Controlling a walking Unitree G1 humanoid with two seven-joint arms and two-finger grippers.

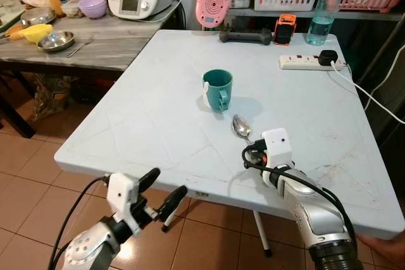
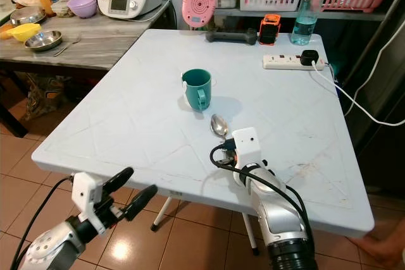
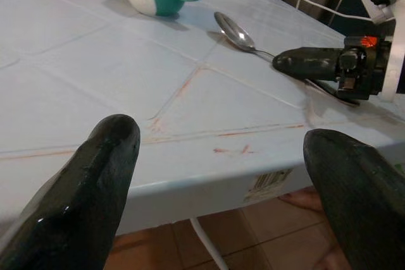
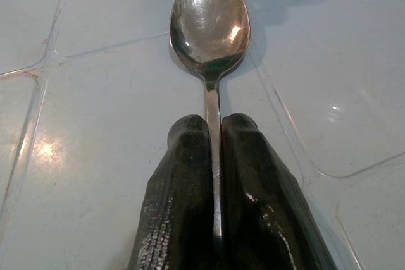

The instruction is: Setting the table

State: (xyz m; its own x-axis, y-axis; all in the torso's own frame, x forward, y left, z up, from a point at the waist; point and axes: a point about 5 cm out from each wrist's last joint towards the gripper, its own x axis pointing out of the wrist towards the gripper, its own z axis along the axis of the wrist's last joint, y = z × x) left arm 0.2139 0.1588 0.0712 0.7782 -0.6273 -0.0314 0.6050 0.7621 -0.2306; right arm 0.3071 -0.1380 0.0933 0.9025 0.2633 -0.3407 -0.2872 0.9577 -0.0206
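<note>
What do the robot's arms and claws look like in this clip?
Both arms are silver with black ribbed cuffs and loose black cables. Each wrist carries a white boxy camera mount. The left claw and right claw each have two long, glossy black fingers, the right's finely textured.

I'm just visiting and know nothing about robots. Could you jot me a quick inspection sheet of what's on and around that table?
Surface: white table, scuffed.
Job's things: teal mug upright; spoon lying near it.
Clutter: dumbbell, bottle and pink speaker at the far edge.
Pincers: right pincer shut on the spoon's handle; left pincer open, off the table's near edge.
Cables: power strip with a white cord.
Surroundings: wooden counter with bowls; tiled floor.
</note>
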